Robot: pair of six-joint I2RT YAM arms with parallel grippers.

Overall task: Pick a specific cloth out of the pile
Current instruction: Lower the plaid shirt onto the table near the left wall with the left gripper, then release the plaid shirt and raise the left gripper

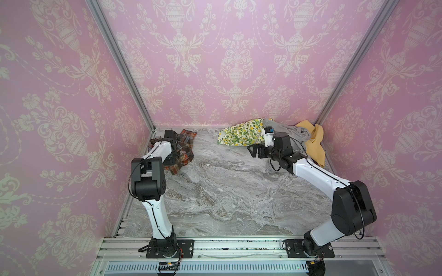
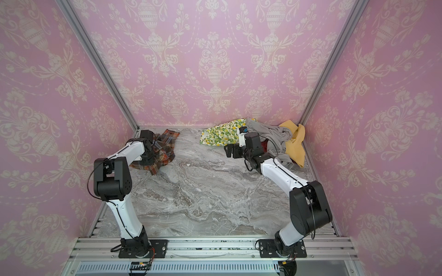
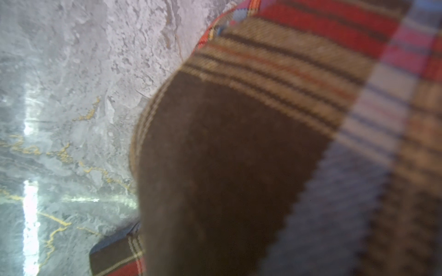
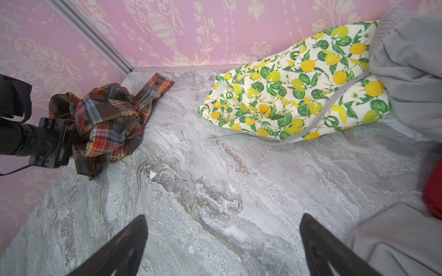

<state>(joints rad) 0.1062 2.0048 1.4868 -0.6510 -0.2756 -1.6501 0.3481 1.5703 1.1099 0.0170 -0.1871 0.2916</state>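
The left gripper (image 4: 71,139) is clenched on the plaid cloth (image 1: 184,153) in the far left corner of the table (image 1: 227,191), well apart from the pile (image 1: 290,136) at far right, where the right gripper (image 1: 253,151) gapes empty.

At the frame's left we see the plaid cloth (image 4: 110,119) bunched around the left gripper (image 4: 76,139) — apart from the lemon cloth (image 4: 299,95) and grey cloth (image 4: 411,67) at upper right. The right gripper (image 4: 222,216) gapes over the table (image 4: 215,179).

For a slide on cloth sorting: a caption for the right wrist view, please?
Open right gripper over the marble table; plaid cloth bunched apart from the lemon-print cloth and grey cloth.
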